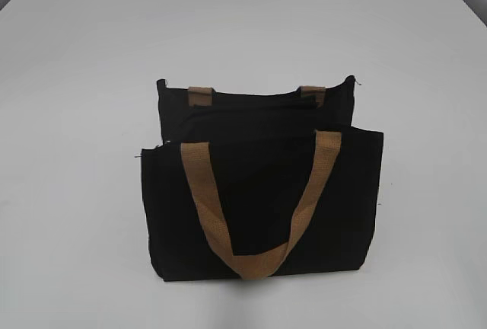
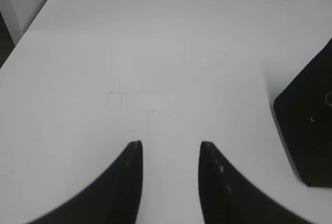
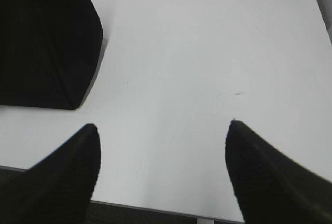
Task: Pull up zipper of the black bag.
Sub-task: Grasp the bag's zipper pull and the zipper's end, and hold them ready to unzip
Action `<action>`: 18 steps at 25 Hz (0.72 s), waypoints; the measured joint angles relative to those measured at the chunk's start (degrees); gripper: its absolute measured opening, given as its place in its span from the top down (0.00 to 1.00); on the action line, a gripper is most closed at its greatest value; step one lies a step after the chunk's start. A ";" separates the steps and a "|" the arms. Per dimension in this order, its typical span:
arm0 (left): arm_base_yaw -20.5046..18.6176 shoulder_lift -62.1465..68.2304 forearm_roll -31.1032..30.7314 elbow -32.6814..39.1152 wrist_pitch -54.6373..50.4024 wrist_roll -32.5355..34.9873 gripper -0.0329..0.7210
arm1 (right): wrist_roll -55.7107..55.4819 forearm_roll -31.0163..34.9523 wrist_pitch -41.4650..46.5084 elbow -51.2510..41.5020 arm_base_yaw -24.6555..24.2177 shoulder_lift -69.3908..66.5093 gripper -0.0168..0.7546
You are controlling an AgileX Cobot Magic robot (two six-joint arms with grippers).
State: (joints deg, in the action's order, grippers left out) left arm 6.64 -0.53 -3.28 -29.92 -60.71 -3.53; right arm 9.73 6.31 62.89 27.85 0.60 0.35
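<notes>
White matte tabletop (image 1: 76,55), smooth and bare around the black bag (image 1: 335,207), which stands upright at centre: soft rectangular fabric, tan woven webbing handles (image 1: 202,184). We cannot make out the zipper along its dark top. We judge the approach not yet begun. Left gripper (image 2: 170,149) hovers over table, narrowly parted, empty; right gripper (image 3: 162,130) spread wide, empty. Next: locate the pull, brace the bag.
</notes>
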 joint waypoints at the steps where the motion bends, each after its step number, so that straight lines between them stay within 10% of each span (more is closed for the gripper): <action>1: 0.00 0.00 0.00 0.00 0.00 0.00 0.59 | 0.00 0.00 0.00 0.00 0.00 0.00 0.23; 18: 0.00 0.00 0.00 0.00 0.00 0.00 0.59 | 0.00 0.00 0.00 0.00 0.00 0.00 0.23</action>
State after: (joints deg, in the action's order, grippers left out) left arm 6.64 -0.53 -3.28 -29.92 -60.71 -3.53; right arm 9.73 6.31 62.89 27.85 0.60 0.35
